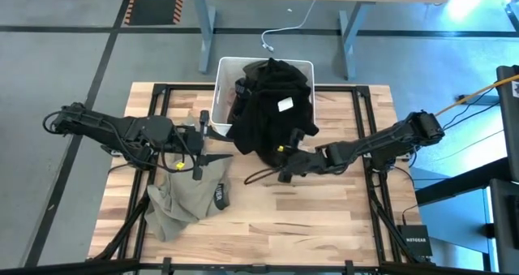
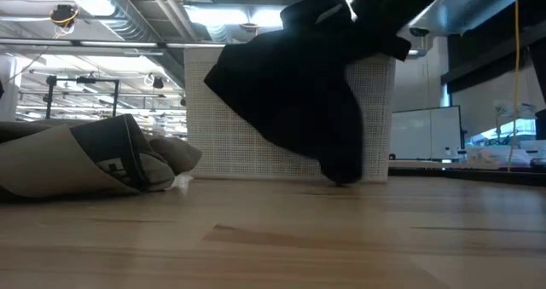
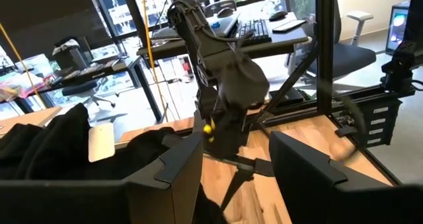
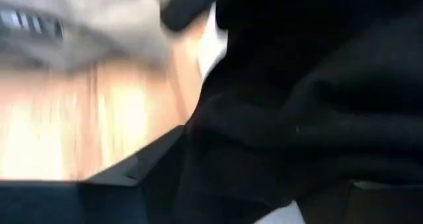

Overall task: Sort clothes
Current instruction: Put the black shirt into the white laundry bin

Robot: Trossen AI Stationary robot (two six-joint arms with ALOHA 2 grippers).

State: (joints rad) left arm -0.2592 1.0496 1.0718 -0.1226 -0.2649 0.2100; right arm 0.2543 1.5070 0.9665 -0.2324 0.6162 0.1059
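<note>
The black garment [image 1: 268, 105] drapes over the near rim of the white bin [image 1: 223, 72] at the bench's far side. The right hand [image 1: 285, 168] sits at its hanging hem; its grip cannot be told. The left hand [image 1: 212, 156] is partly open above the khaki garment [image 1: 182, 198], which lies at near left.

Two black jointed arms, seen from above the wooden table [image 1: 324, 218]. The left arm [image 1: 105, 127] carries looped dark cables beside its shoulder joint and a yellow marking near its gripper [image 1: 197, 155]. The right arm [image 1: 389, 141] is matte black, with rounded joint housings and a small yellow-green spot at its wrist; its gripper [image 1: 285, 171] has angular black fingers.
</note>
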